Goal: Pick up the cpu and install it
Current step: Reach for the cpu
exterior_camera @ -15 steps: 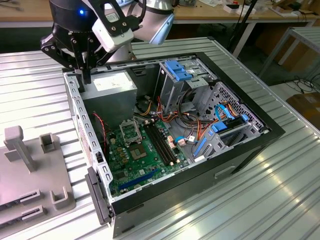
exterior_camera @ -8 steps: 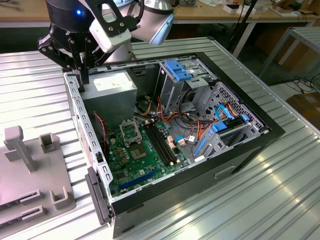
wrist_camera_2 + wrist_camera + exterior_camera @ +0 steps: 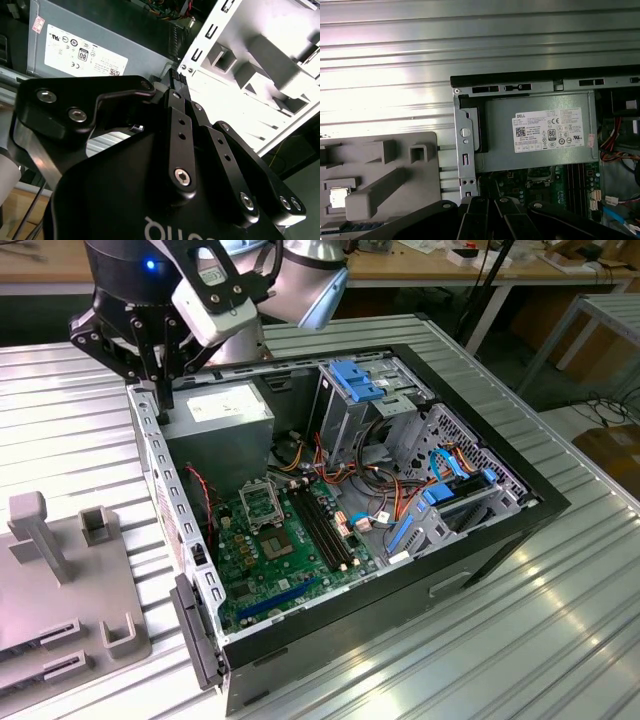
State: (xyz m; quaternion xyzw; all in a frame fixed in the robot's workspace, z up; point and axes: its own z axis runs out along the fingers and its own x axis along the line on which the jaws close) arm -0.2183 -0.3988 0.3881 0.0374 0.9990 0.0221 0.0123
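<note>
We see the black pincer on the arm hanging over a corner of the open computer box, on the exterior view's left, near the grey power box. Its two fingers look pressed together, and they hold nothing. The exterior view lets us look deep into the box: a green board lies at the bottom, with a square socket frame on it. The box stands on a ribbed metal surface. The first wrist view looks down past the pincer and gives us the cpu: a small shiny square lying flat in a pocket of the grey tray beside the box, well apart from the pincer. The second wrist view looks along the pincer's black links from close up, with the power box's white label behind them.
</note>
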